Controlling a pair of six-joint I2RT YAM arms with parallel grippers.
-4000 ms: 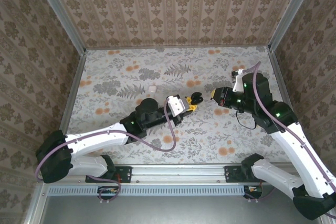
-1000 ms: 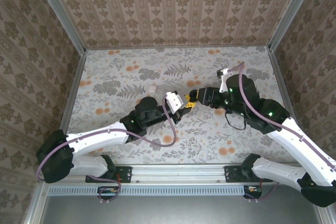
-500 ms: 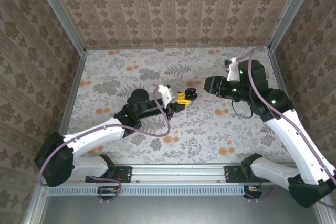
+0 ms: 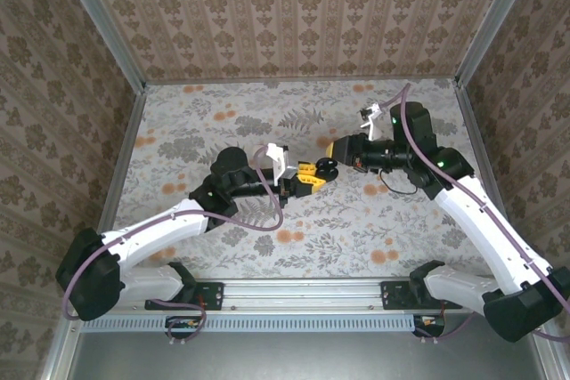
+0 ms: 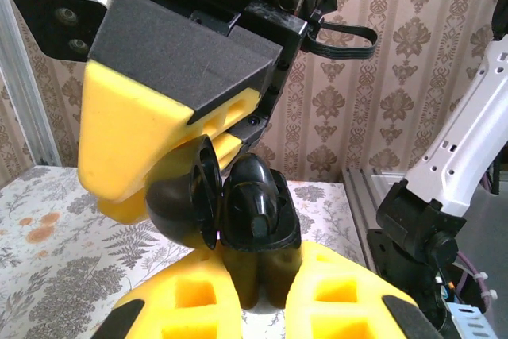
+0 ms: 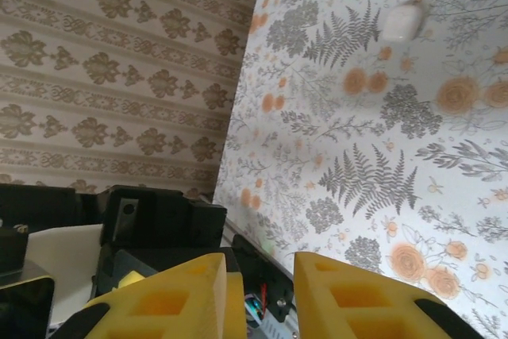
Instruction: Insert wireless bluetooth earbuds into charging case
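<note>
Two jaws of the left gripper (image 4: 312,173) are clamped on a black two-lobed piece (image 5: 238,220), judged to be the open charging case, carried above the floral table (image 4: 374,220); the right gripper (image 4: 336,149), parted and empty, is met at one o'clock, nearly touching; a small white thing is left lying well apart; wallpapered walls (image 4: 294,15) close round.

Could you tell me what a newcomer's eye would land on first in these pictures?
Two arm tips face each other at mid-table: the left pincer is shut on a glossy black two-lobed piece, with the right pincer, jaws apart, close beside it. In the right wrist view a small white pebble-like thing lies alone on the flowered table.
</note>
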